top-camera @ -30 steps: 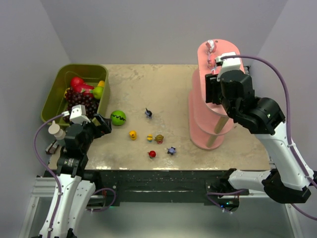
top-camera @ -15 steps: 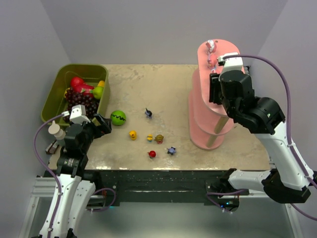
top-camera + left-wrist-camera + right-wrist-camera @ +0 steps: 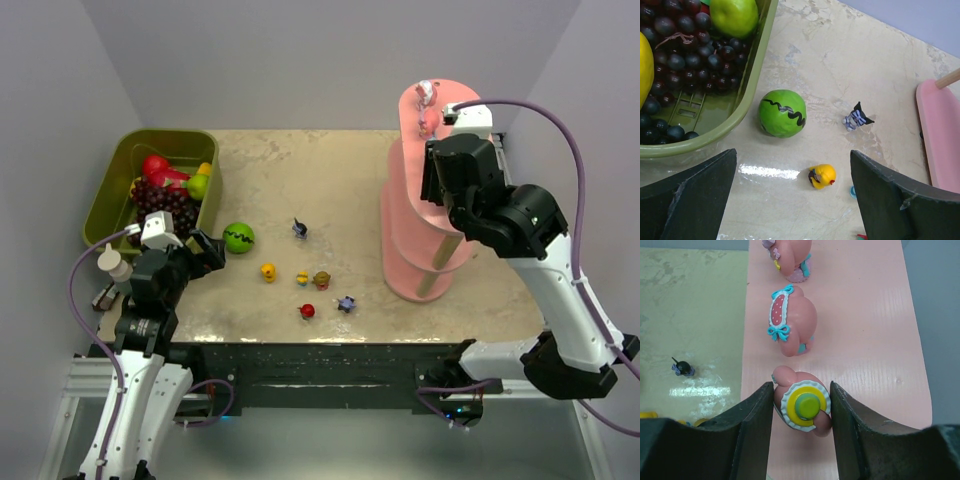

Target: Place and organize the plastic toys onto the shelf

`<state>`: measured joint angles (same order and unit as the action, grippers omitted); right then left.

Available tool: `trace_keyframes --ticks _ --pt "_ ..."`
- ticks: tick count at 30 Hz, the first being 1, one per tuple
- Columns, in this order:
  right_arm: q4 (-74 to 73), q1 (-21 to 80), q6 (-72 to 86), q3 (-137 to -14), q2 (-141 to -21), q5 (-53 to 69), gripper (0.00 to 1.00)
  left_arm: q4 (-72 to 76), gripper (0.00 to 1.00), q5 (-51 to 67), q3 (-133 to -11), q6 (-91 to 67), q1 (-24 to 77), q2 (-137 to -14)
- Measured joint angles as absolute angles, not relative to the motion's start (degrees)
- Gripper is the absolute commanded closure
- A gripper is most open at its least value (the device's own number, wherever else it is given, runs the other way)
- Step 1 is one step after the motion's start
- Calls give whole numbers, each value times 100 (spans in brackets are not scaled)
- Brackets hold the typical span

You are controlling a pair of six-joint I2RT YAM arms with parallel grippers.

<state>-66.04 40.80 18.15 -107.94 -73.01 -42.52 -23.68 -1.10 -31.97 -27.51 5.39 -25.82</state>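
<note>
- Right wrist: I'm watching the right gripper pinching a pink toy, which is standing on the shelf top board.
- Left wrist: the left gripper is hanging wide open and empty over the table, beside the bin, with a yellow toy lying below.

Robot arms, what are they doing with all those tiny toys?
The right gripper is at the pink shelf, on its top board, its fingers closed on a pink toy with a yellow hat, beside two other pink toys standing there. The left gripper hangs open over the table near a yellow toy and a green ball. Several little toys lie on the table, not yet shelved.
</note>
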Motion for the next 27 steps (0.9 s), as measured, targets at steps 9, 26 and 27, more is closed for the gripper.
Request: trace_keyframes --ticks 9,26,27 --pt "-6683 4080 2043 -10868 -7389 -4460 55 -2368 0 -102 -3197 -2749 539 -2630" --pt "-6801 4075 1850 -10718 -7310 -4305 28 -2368 0 -82 -3197 -2751 539 -2628" --pt "-6781 4073 1835 -10718 -7297 -4270 29 -2368 0 -82 -3197 -2749 539 -2628"
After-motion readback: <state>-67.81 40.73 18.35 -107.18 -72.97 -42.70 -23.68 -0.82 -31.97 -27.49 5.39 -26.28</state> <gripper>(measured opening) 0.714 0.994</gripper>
